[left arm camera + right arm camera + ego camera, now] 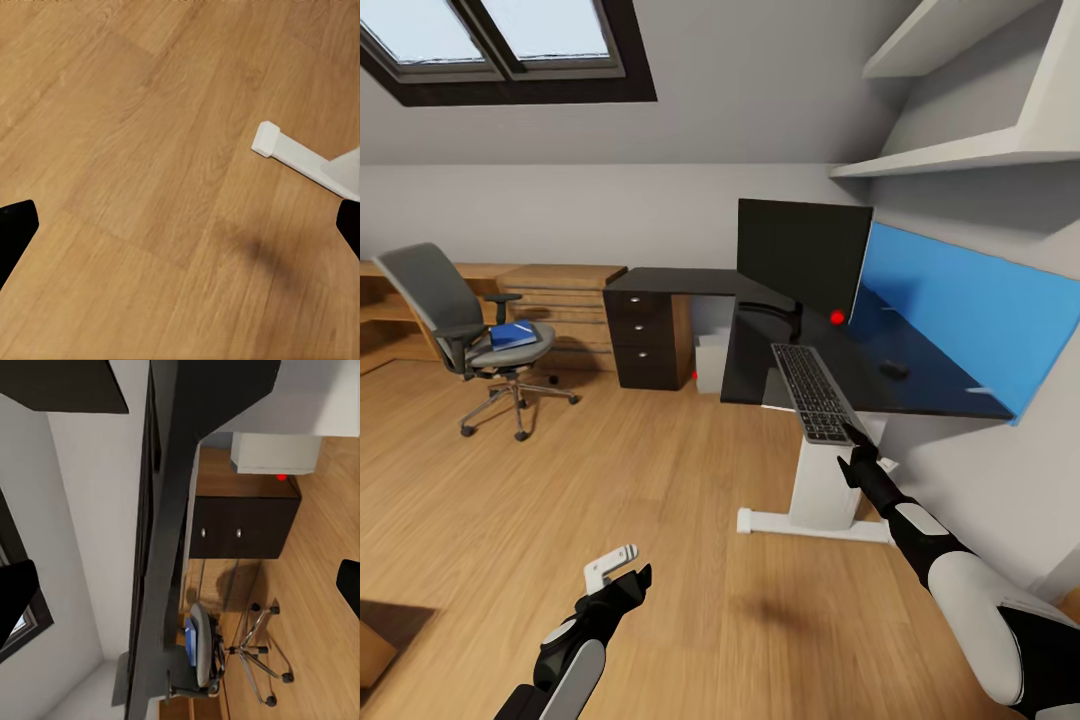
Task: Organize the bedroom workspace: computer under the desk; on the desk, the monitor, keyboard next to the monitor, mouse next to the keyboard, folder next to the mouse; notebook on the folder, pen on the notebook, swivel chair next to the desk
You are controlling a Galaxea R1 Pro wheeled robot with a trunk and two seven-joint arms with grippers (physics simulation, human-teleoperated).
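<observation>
the left gripper (622, 572) hangs spread wide over bare floor. the right gripper (857, 450) meets the near end of the keyboard (815, 392); its grip cannot be told. the keyboard overhangs the desk (940, 385) edge: probably light and stiff, best pinched along a long edge.

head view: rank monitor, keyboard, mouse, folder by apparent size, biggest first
1. monitor
2. keyboard, clearly smaller in picture area, and nearer the camera
3. folder, on the swivel chair farther off, so it looks smaller than it is
4. mouse, smallest
</observation>
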